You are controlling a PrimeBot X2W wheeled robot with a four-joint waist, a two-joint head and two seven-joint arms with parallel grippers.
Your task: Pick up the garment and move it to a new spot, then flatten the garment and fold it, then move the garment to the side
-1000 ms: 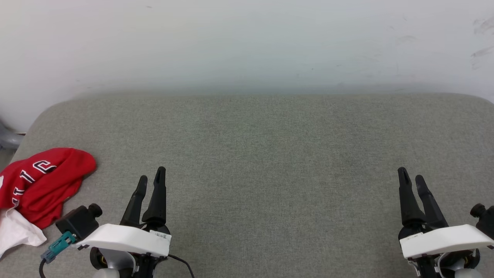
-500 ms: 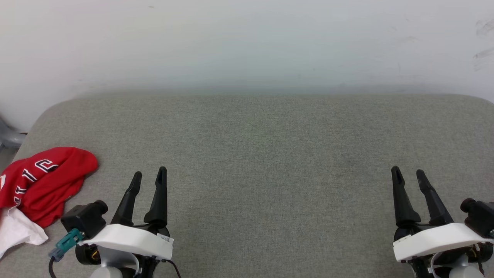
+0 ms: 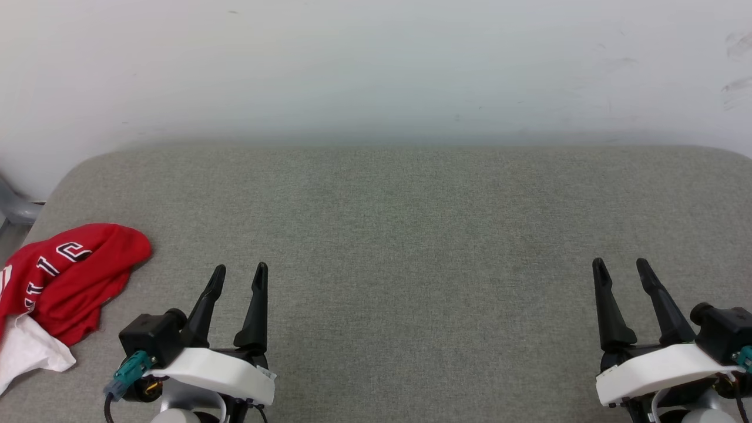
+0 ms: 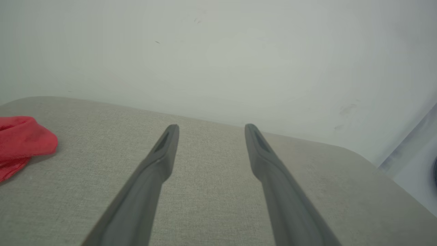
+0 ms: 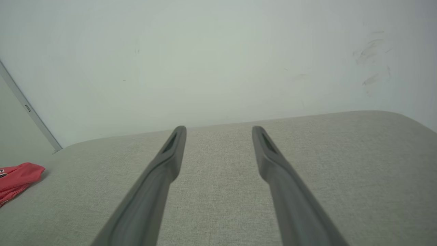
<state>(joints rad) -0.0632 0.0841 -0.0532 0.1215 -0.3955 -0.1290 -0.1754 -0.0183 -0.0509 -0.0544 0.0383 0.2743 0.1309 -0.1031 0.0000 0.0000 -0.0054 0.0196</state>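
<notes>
The garment (image 3: 64, 282) lies crumpled at the left edge of the grey padded surface (image 3: 399, 235), red with dark white-outlined letters and a white sleeve hanging toward the front. Its red fabric also shows at the left edge as the garment (image 4: 20, 143) and, further off, the garment (image 5: 17, 179). My left gripper (image 3: 239, 271) stands open just right of it, apart from the cloth, with nothing between its fingers. At the lower right my right gripper (image 3: 620, 264) is open and empty too. Both pairs point toward the wall, as seen for the left gripper (image 4: 210, 128) and the right gripper (image 5: 218, 130).
A white wall (image 3: 376, 64) rises directly behind the padded surface. A grey curved object (image 3: 14, 208) shows beyond the surface's left corner. The surface's rounded right corner (image 4: 358, 153) drops off near the wall.
Both grippers have stayed open. The left gripper has shifted a little right and toward the front; the right one has shifted slightly left. The garment lies as before.
</notes>
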